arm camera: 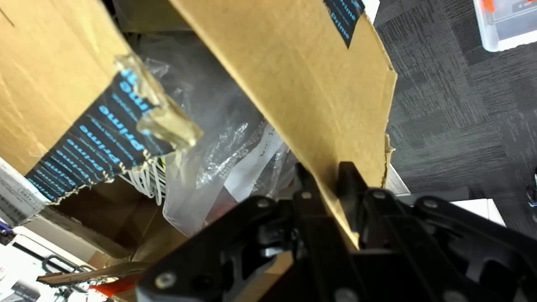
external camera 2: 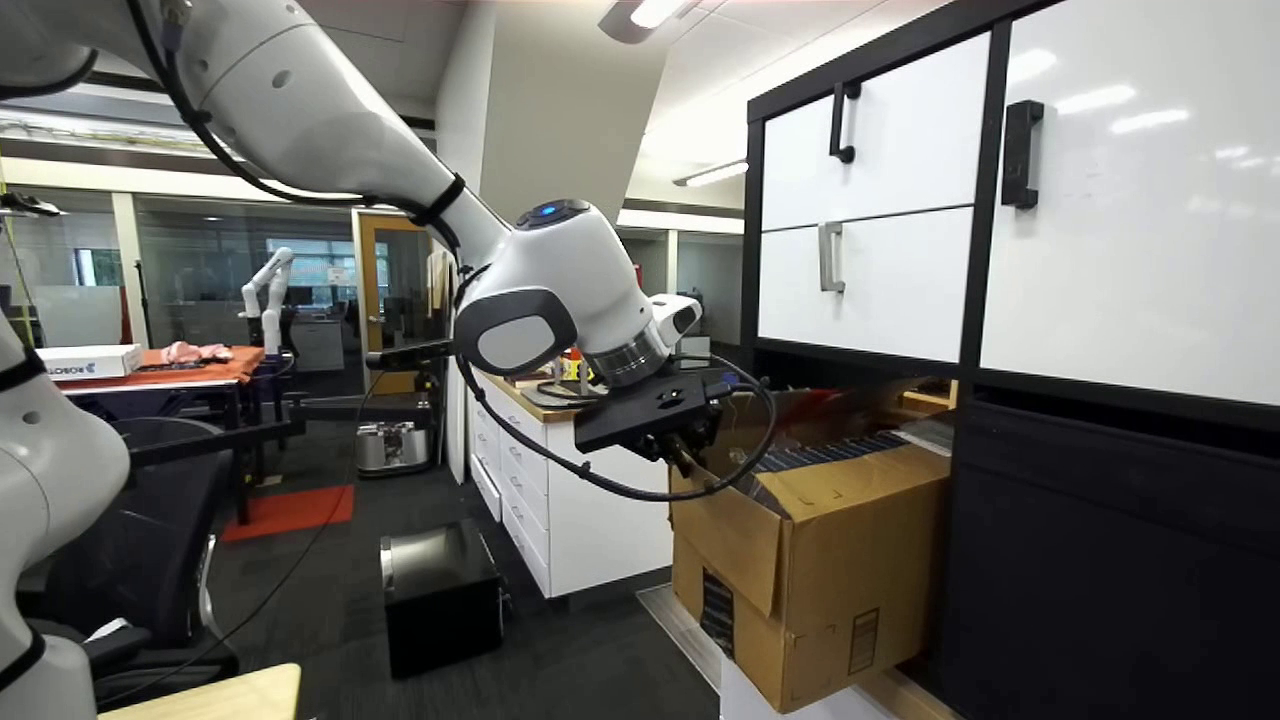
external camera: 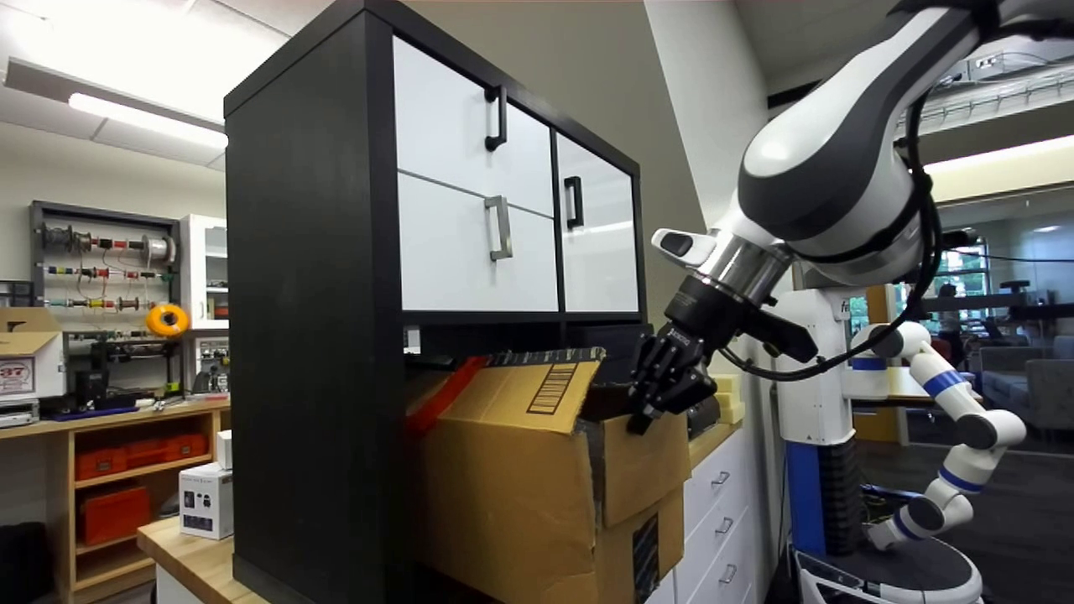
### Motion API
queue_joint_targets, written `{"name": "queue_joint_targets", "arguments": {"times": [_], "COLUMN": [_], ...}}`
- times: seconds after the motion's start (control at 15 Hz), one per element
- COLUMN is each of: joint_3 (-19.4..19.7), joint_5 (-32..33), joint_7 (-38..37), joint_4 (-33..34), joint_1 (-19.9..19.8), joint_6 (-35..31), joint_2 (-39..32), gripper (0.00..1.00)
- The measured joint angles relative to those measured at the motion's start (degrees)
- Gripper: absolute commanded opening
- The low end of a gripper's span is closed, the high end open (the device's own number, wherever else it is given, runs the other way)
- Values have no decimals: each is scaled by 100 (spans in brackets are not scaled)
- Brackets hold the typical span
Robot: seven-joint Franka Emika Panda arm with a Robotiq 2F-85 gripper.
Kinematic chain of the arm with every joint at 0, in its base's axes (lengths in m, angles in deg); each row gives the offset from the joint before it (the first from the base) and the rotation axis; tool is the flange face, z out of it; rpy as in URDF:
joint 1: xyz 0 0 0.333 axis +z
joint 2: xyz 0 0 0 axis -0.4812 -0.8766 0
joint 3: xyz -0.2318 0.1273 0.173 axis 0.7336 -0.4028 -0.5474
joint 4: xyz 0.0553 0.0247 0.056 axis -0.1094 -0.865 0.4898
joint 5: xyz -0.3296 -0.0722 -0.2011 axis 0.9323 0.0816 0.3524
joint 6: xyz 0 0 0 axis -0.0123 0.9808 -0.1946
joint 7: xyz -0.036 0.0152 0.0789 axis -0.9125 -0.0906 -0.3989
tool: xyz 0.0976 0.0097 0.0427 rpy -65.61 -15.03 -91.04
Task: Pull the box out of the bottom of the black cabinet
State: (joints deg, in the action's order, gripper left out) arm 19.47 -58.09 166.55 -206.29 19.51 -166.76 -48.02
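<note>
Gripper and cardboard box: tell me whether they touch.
Touching. In the wrist view the gripper straddles an edge of the cardboard box, and the finger over the box's inside lies against that edge, no gap showing.

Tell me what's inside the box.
The box holds crumpled clear plastic and thin white strands, seen in the wrist view. Its top flap and that plastic hide what lies deeper.

A: Box (external camera 2: 850, 570)?
B: Back end hidden inside the black cabinet (external camera 2: 1060, 320), itself cropped at top and right in an exterior view.
A: Wrist view?
B: Gripper (arm camera: 327, 176) fingertips (arm camera: 352, 182) blurred. Plastic bag (arm camera: 201, 96) part-covered by cardboard flaps (arm camera: 302, 84). Clear container (arm camera: 488, 41) cut off, upper right. White label (arm camera: 19, 195): print too small to read.
</note>
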Motion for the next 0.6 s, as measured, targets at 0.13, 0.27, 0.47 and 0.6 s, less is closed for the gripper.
{"name": "queue_joint_targets", "arguments": {"times": [0.13,0.27,0.47,0.6], "joint_3": [3,3,4,-5], "joint_5": [-14,-10,12,20], "joint_7": [0,-14,-206,-383], "joint_4": [-171,-280,-335,-336], "joint_1": [0,0,-5,-6], "joint_6": [0,0,-16,-15], "joint_2": [157,257,379,459], "gripper": [44,50,69,83]}}
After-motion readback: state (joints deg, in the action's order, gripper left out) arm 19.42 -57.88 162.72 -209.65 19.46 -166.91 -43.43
